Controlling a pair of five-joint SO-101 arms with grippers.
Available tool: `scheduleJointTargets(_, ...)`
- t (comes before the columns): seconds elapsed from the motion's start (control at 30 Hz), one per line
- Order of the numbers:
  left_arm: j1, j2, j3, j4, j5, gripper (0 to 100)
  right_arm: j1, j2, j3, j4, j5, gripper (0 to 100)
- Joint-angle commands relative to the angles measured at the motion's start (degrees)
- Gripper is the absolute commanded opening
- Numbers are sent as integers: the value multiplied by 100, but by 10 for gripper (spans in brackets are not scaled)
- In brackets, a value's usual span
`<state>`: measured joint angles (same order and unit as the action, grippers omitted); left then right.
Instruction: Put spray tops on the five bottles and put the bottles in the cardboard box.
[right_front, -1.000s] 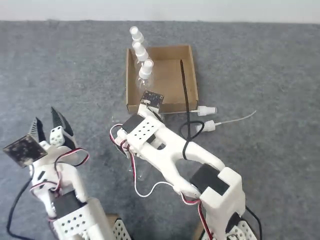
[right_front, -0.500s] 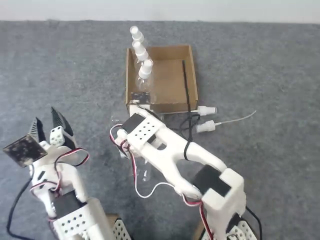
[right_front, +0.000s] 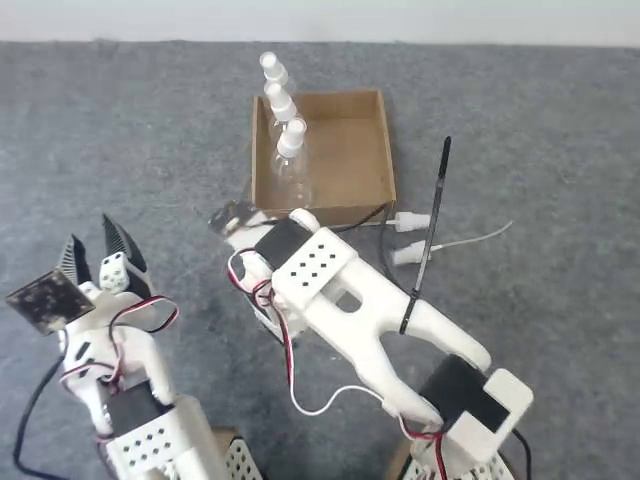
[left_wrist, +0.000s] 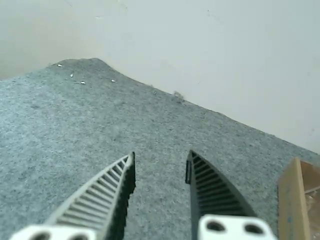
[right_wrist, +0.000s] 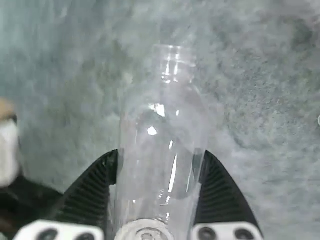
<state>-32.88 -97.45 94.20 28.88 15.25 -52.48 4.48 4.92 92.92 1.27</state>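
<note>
1. The right gripper (right_wrist: 159, 156) is clamping a clear bottle (right_wrist: 160, 125), with one ribbed finger pressing on each flank of its body.
2. The bottle's long axis is running straight out from the wrist between the fingers. Its open, capless neck is pointing away from the wrist, over the grey mat (right_wrist: 260, 100).
3. In the high view, the right arm (right_front: 330, 280) is sitting with its wrist end just in front of the near wall of the cardboard box (right_front: 385, 150).
4. Three capped bottles (right_front: 291, 165) are standing upright in a row along one side wall of the box, nozzles up.
5. Two loose spray tops (right_front: 412, 220) are lying on their sides on the mat just beside the box's near corner. The nearer one's thin tube is trailing away from the box.
6. The left gripper (left_wrist: 161, 155) is hanging with its fingers spread apart over the mat, well apart from the box.
</note>
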Motion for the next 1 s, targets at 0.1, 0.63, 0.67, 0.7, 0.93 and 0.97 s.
scheduleJointTargets(0.1,9,-132,-75,-176,-18,160,22,-374,-18,505,1020,28)
scheduleJointTargets(0.63,9,-132,-75,-176,-18,160,892,-365,941,-646,2857,151)
scheduleJointTargets(0.67,9,-132,-75,-176,-18,160,884,-365,1011,-752,2866,167)
scheduleJointTargets(0.7,9,-132,-75,-176,-18,160,875,-365,1064,-822,2875,175)
scheduleJointTargets(0.93,9,-132,-75,-176,-26,160,875,-365,1310,-1218,2884,177)
scheduleJointTargets(0.97,9,-132,-75,-176,-26,160,875,-365,1310,-1270,2884,177)
